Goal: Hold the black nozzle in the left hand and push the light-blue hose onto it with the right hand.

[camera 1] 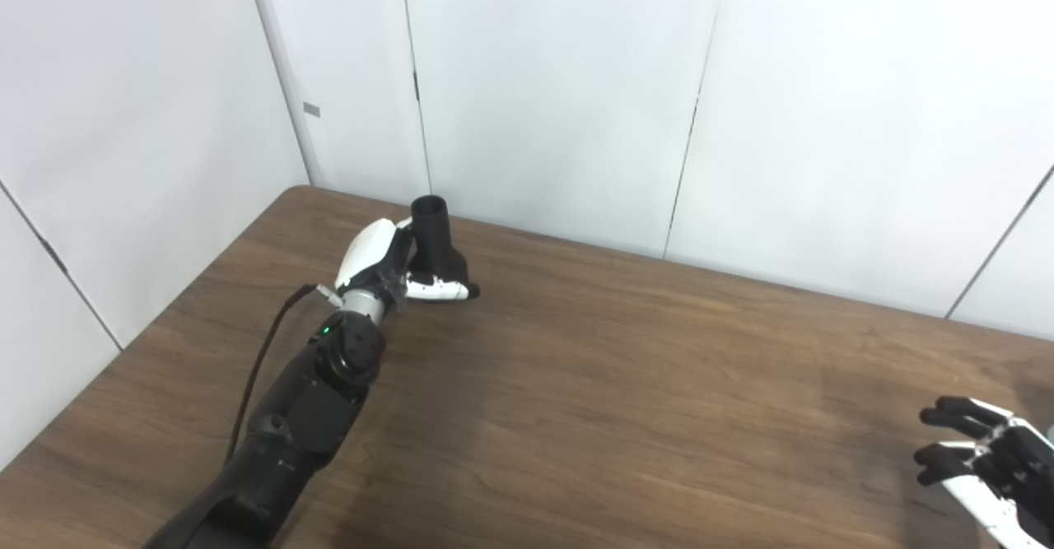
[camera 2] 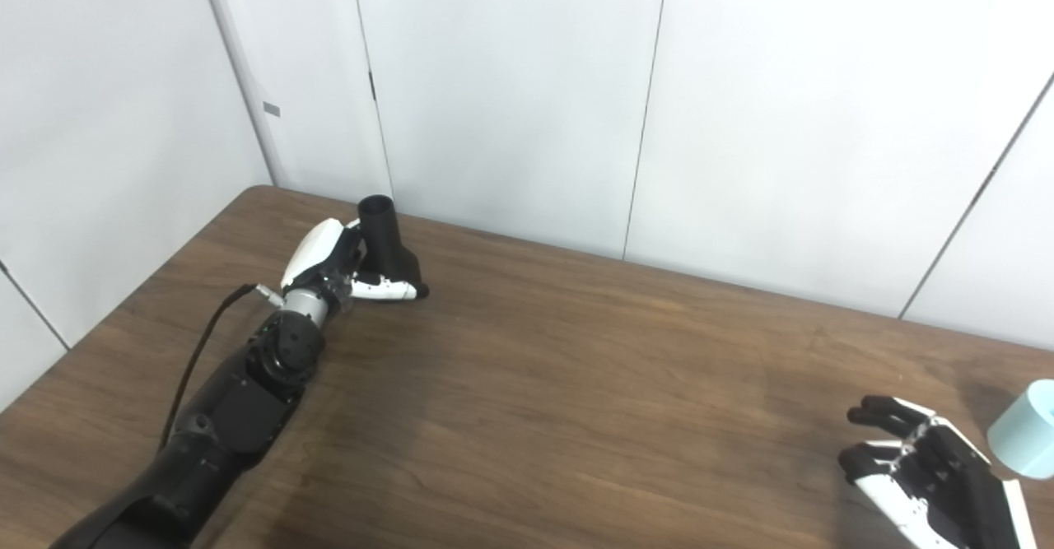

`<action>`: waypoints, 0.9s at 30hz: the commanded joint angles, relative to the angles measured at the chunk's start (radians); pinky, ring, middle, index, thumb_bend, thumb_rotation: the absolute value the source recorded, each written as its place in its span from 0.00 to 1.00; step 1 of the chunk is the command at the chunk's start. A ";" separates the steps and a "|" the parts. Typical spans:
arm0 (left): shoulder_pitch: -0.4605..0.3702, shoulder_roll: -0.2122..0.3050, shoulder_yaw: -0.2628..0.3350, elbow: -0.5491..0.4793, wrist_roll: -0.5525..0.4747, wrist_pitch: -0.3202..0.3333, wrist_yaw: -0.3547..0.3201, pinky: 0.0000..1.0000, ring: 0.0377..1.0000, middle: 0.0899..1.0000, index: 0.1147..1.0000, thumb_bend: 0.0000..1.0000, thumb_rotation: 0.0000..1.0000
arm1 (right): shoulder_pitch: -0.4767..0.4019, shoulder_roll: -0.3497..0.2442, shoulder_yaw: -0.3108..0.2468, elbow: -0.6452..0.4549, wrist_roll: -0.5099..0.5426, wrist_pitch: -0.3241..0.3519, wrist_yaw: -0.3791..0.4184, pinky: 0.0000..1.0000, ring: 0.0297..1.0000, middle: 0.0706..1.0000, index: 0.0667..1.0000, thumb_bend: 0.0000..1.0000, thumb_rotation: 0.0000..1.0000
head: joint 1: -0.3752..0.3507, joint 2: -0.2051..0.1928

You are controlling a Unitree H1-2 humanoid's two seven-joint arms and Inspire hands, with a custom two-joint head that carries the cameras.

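The black nozzle (camera 1: 434,238) stands upright near the far left of the wooden table, its round opening up. My left hand (camera 1: 387,267) is shut on its lower part, the thumb wrapped across the front of the base. My right hand (camera 2: 918,471) hovers low at the near right, palm up and fingers curled apart, holding nothing. The light-blue hose (camera 2: 1025,430) shows only in the right eye view, as a pale cylinder end at the picture's right edge, just right of that hand and not touching it.
The brown wooden table (camera 1: 617,384) runs back to white wall panels (camera 1: 560,88). A black cable (camera 1: 263,360) hangs along my left forearm.
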 commanded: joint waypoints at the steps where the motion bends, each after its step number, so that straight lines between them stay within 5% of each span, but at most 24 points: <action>1: -0.011 0.006 -0.009 0.001 0.026 -0.032 0.026 0.75 0.85 0.85 0.81 0.93 0.21 | -0.016 -0.001 0.000 -0.049 -0.005 -0.001 -0.008 0.34 0.44 0.59 0.59 0.97 0.38 | 0.001 0.002; 4: -0.008 -0.002 -0.006 0.026 0.035 -0.092 0.082 0.58 0.64 0.66 0.66 0.80 0.04 | -0.015 0.000 -0.001 -0.058 -0.006 0.008 -0.009 0.34 0.45 0.60 0.59 0.93 0.37 | 0.001 0.006; 5: -0.009 -0.006 -0.007 0.039 0.045 -0.114 0.108 0.52 0.57 0.59 0.61 0.76 0.02 | -0.014 0.000 -0.001 -0.061 -0.006 0.012 -0.008 0.34 0.45 0.60 0.59 0.92 0.37 | 0.001 0.006; 6: -0.010 -0.009 -0.009 0.051 0.054 -0.130 0.131 0.42 0.46 0.46 0.53 0.62 0.01 | -0.014 0.001 -0.001 -0.064 -0.005 0.015 -0.008 0.34 0.45 0.60 0.59 0.90 0.37 | 0.001 0.006; 9: -0.012 -0.020 -0.015 0.076 0.075 -0.158 0.184 0.32 0.35 0.37 0.47 0.53 0.00 | -0.012 0.002 -0.001 -0.072 0.001 0.019 -0.006 0.34 0.45 0.61 0.60 0.85 0.35 | 0.002 0.011; 17: -0.012 -0.035 -0.024 0.116 0.076 -0.205 0.211 0.27 0.31 0.35 0.46 0.51 0.00 | -0.010 0.007 0.001 -0.101 -0.018 0.054 -0.019 0.35 0.45 0.62 0.61 0.75 0.30 | 0.000 0.018; 27: 0.016 -0.052 -0.040 0.105 0.086 -0.231 0.214 0.34 0.37 0.38 0.47 0.52 0.00 | -0.014 0.009 0.008 -0.141 -0.022 0.095 -0.025 0.35 0.45 0.63 0.63 0.68 0.24 | -0.031 0.041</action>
